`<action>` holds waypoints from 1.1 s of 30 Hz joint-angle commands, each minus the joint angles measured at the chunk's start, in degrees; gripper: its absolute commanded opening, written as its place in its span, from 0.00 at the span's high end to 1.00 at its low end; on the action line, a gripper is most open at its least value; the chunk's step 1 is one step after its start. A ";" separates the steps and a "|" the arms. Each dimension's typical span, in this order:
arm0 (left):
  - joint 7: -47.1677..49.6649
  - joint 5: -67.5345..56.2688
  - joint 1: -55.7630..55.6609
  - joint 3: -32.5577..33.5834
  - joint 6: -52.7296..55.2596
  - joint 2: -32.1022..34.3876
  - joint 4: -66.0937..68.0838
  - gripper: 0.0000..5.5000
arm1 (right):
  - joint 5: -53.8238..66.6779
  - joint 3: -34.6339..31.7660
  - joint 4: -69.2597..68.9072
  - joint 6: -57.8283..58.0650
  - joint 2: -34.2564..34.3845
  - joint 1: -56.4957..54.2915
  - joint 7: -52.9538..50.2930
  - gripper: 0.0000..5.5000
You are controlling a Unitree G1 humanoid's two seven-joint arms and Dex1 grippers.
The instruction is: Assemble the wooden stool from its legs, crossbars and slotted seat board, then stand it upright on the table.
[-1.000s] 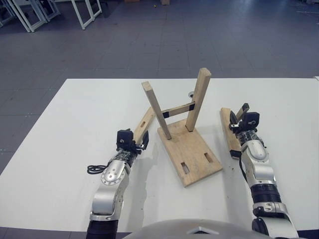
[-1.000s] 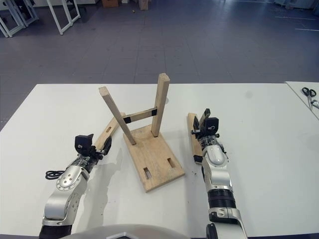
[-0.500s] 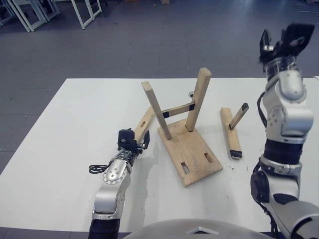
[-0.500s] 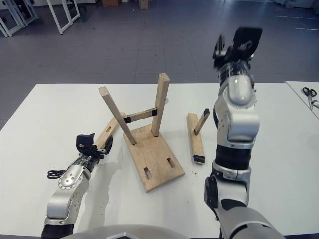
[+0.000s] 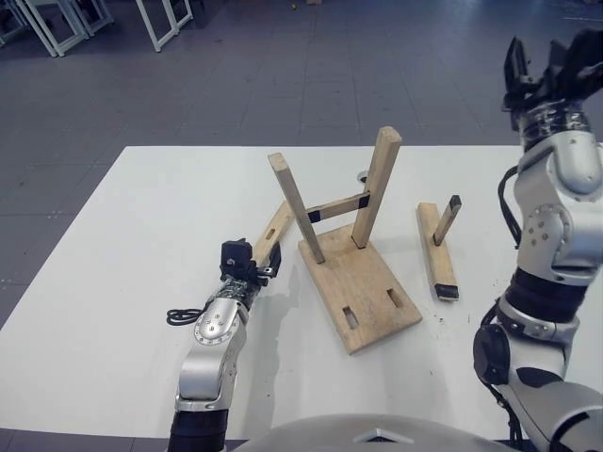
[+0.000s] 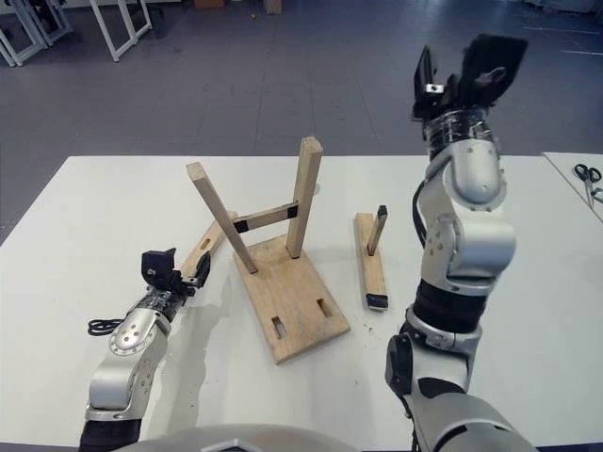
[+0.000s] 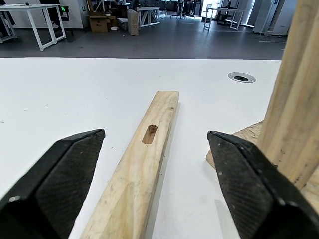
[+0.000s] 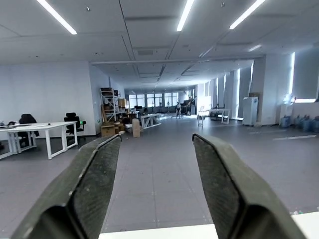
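The slotted seat board (image 5: 363, 282) lies flat on the white table (image 5: 122, 282) with two legs (image 5: 375, 188) standing in it, joined by a crossbar (image 5: 336, 205). A loose leg (image 5: 273, 232) with a slot lies left of the board; my left gripper (image 5: 247, 262) is open at its near end, fingers (image 7: 65, 174) either side of it. Another leg (image 5: 436, 250) with a short crossbar (image 5: 447, 218) stuck in it lies right of the board. My right gripper (image 5: 551, 66) is raised high above the table's right side, open and empty.
A black cable loop (image 5: 179, 318) lies by my left forearm. A round hole (image 5: 363, 177) sits in the table behind the stool. Scissors (image 6: 586, 175) lie on a neighbouring table at the right. Bare white surface spreads to the left and front.
My right arm has swung up from the leg on the right, leaving it on the table with its crossbar. The left gripper has edged slightly toward the loose leg.
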 commanded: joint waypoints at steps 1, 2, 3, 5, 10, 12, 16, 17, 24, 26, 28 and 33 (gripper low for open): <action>0.63 0.51 2.45 0.17 0.05 -0.25 -1.98 0.31 | 1.15 7.07 -15.63 6.31 2.76 30.09 1.74 0.39; 0.73 0.56 2.81 0.11 0.10 -0.39 -2.18 0.31 | 1.29 9.08 -16.71 5.95 2.69 36.52 2.96 0.35; 0.77 0.57 2.97 0.05 0.20 -0.49 -2.33 0.31 | 1.04 10.60 -16.13 5.54 2.02 40.59 4.22 0.32; 0.61 0.62 2.65 -0.13 0.43 -0.48 -2.23 0.31 | -0.18 12.37 -10.74 4.67 0.29 45.01 6.63 0.29; 0.11 0.67 1.46 0.09 0.90 -0.28 -1.83 0.31 | -2.41 13.17 -1.95 4.70 -0.40 45.61 7.31 0.29; 0.12 0.73 1.30 -0.11 0.97 -0.39 -1.80 0.31 | -3.40 13.76 1.21 4.70 -0.47 44.56 7.22 0.29; 0.00 0.67 1.54 -0.20 1.13 -0.39 -1.97 0.31 | -4.23 13.88 6.78 4.27 0.30 40.10 7.09 0.39; -0.07 0.63 1.47 -0.17 1.24 -0.32 -2.04 0.31 | -4.16 13.46 7.70 4.18 0.57 39.05 6.92 0.42; -0.78 0.07 2.33 0.16 1.26 0.04 -2.90 0.31 | -5.20 12.58 8.14 4.45 -0.16 37.31 7.01 0.63; -1.49 -0.87 2.20 0.64 1.76 0.29 -3.44 0.31 | -4.73 10.79 8.24 4.42 -0.42 35.76 6.91 0.63; -8.65 -12.73 2.37 3.32 6.59 1.67 -7.99 0.31 | 0.53 4.26 5.00 3.06 -0.93 29.28 8.70 0.63; -28.70 -57.88 3.08 13.65 26.06 16.64 -16.93 0.31 | 26.63 -7.18 -4.61 8.97 -5.45 14.68 19.22 0.63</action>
